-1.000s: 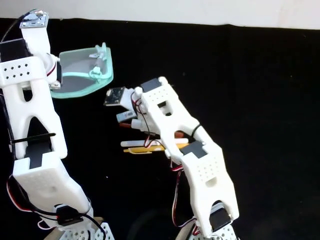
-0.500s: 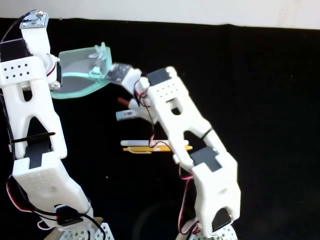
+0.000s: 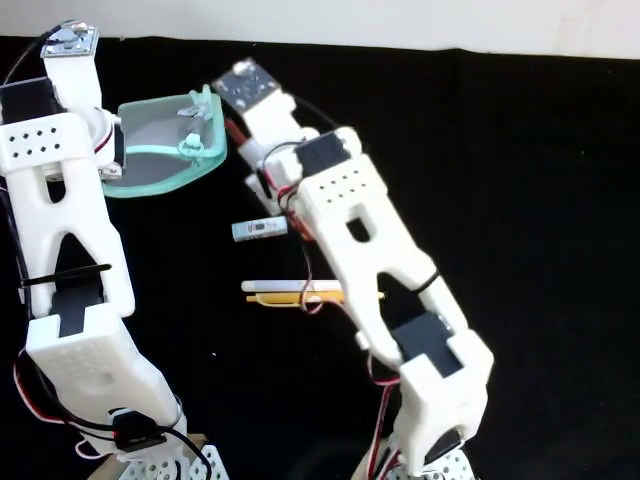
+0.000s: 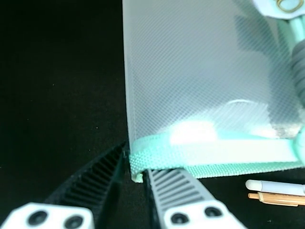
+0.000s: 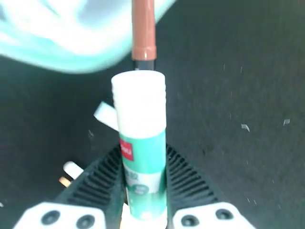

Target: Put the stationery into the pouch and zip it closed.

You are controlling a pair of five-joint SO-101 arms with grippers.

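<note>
The glue stick (image 5: pixel 141 109) is pinched between the jaws of the right gripper (image 5: pixel 142 151), with its white-capped end pointed away from the wrist. Its long axis is aimed straight at the pouch (image 5: pixel 57 33), which is seen just beyond the cap. A brown pen (image 5: pixel 143 33) is seen in line with the stick, its far end reaching over the pouch's edge. Whether this pen is gripped as well cannot be told.

From above, the pouch (image 3: pixel 165 150) is found toward the far left corner of the bench (image 3: pixel 520 200), and the right arm's wrist is placed just beside the pouch's edge that faces the bench's middle. The left gripper (image 4: pixel 137 164) is pressed together on a corner of the pouch's teal hem. The pouch is thus held by the left arm, while the right arm is the one lined up to load it.

A push along the stick's own axis is judged to be what the coming move calls for. How wide the mouth is opened cannot be made out.

A small white piece (image 3: pixel 258 229), a white pen (image 3: pixel 280 287) and a yellow pen (image 3: pixel 275 300) are left lying near the bench's middle, apart from the pouch.
</note>
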